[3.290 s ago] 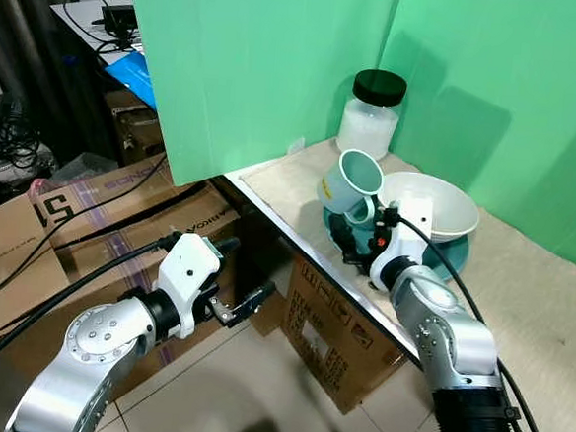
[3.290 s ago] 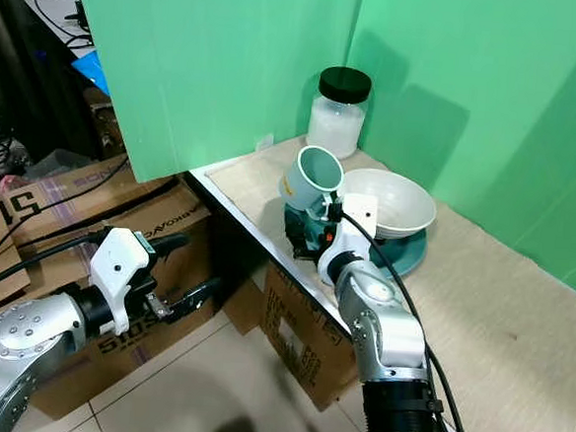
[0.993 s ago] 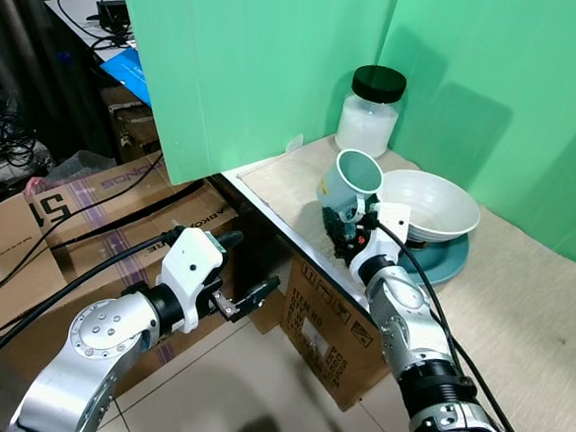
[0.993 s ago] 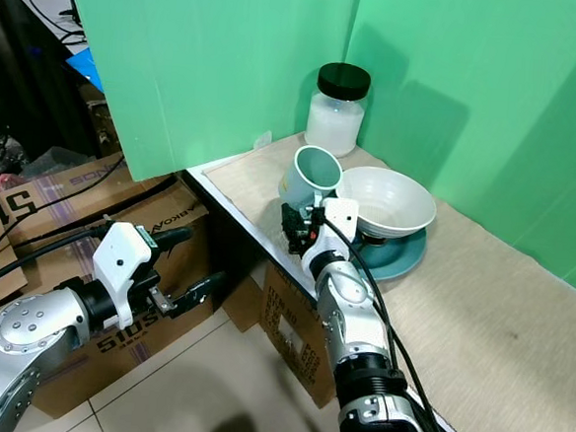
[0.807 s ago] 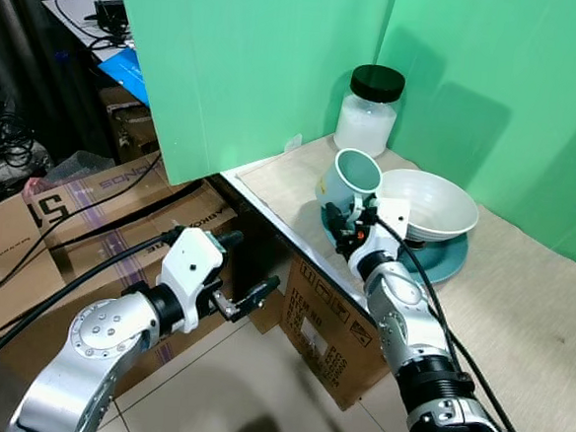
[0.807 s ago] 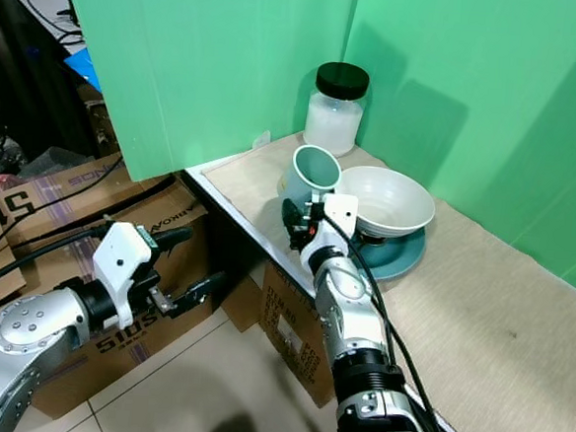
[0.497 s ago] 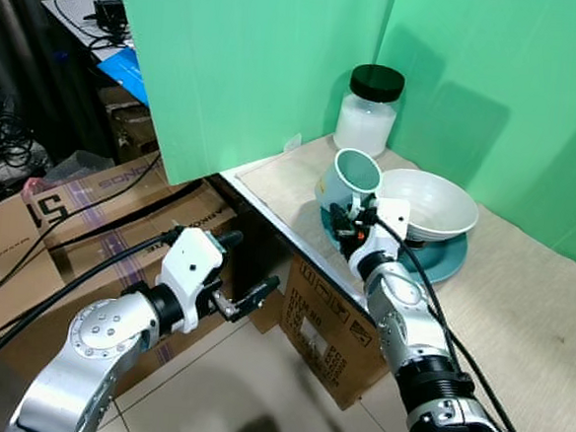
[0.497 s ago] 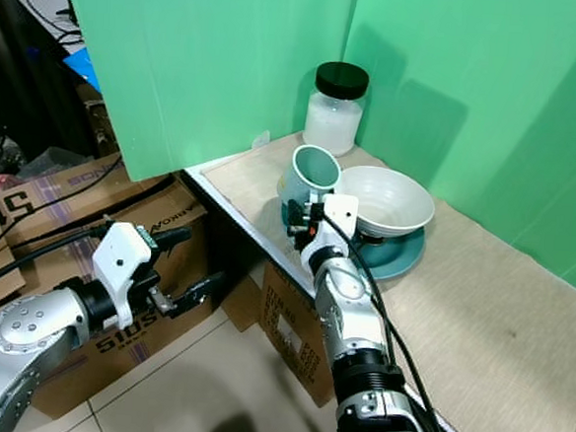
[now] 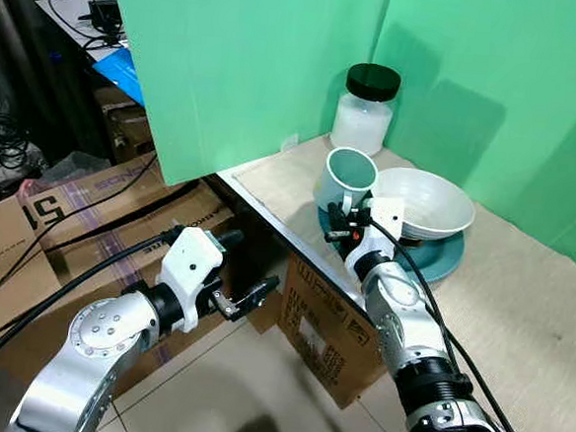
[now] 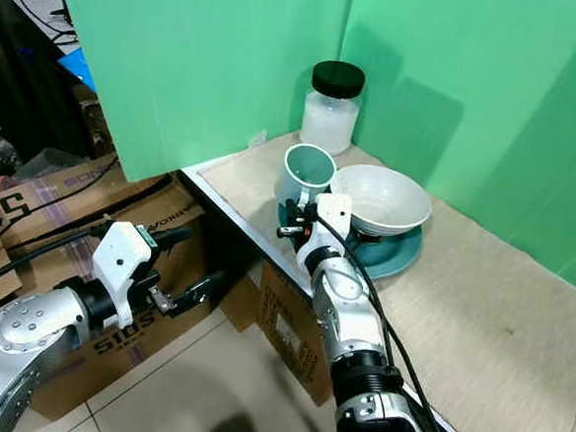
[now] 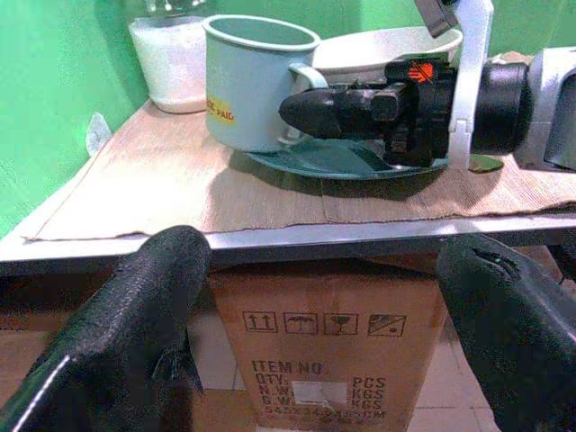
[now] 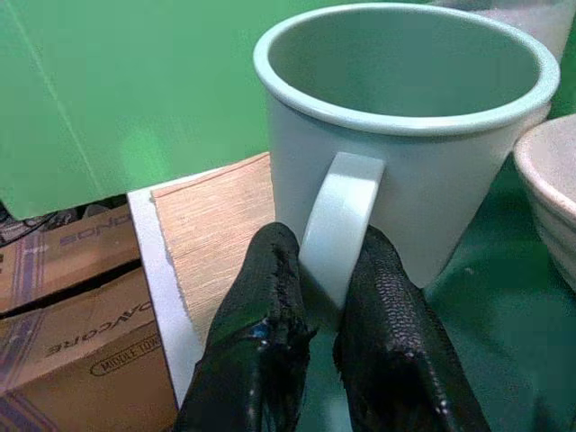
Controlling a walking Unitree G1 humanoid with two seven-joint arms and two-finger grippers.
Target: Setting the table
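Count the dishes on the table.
3: a mug held by its handle in the right pincer, a white bowl, and a teal plate under both.

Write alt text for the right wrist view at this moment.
The right gripper pinches the handle of a pale blue mug, which is held upright just above a teal plate. A white bowl's rim sits beside it, with a green backdrop behind.

Tall green backdrop panels [image 9: 249, 65] stand behind the scene. A clear glass jar with a black lid [image 9: 366, 111], white inside, sits in the corner against them. Down on the tiled floor [image 9: 256, 392], brown cardboard boxes [image 9: 41, 219] lie with black cables [image 9: 90, 212] draped across them. Another printed cardboard box [image 9: 325, 322] sits under the table edge.
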